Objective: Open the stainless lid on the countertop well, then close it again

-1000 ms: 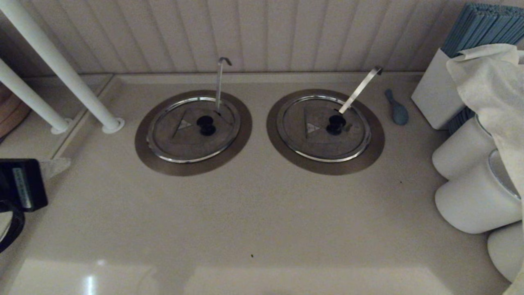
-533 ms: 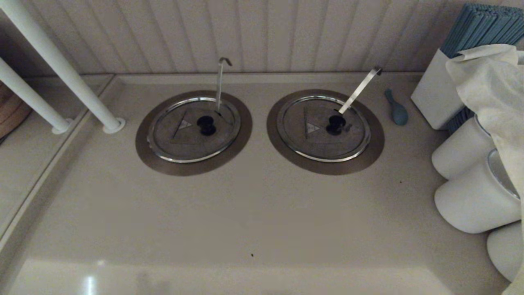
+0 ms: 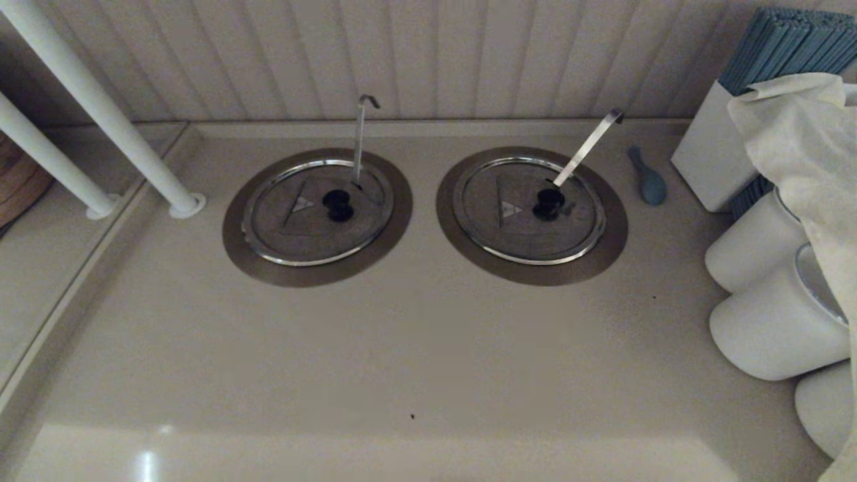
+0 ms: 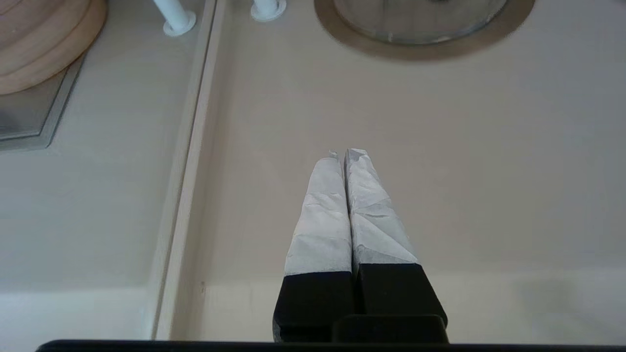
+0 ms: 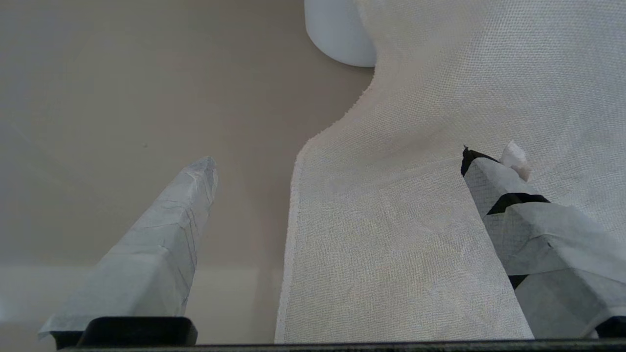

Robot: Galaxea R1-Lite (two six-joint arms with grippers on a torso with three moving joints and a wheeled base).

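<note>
The stainless lid [image 3: 294, 227] lies flat and closed on the left countertop well [image 3: 234, 248], its black knob [image 3: 338, 205] at the centre. The thin hook-ended ladle handle [image 3: 360, 134] rises through its notch. In the left wrist view the lid's rim [image 4: 420, 34] and the well's flange [image 4: 425, 51] show far ahead of my left gripper [image 4: 345, 154], which is shut on nothing and hangs over bare counter. My right gripper [image 5: 340, 161] is open beside a hanging white cloth [image 5: 415, 220]. Neither gripper shows in the head view.
The twin lid [image 3: 515, 234] with a broad strap ladle handle [image 3: 589, 146] sits to the right. A blue spoon [image 3: 648, 177], a white box [image 3: 710, 161], white canisters [image 3: 770, 328] and the cloth [image 3: 803, 154] crowd the right side. White posts [image 3: 100, 107] stand at the left.
A black part of my left arm at the head view's lower left edge has drawn back out of view. The lids and ladles have not moved.
</note>
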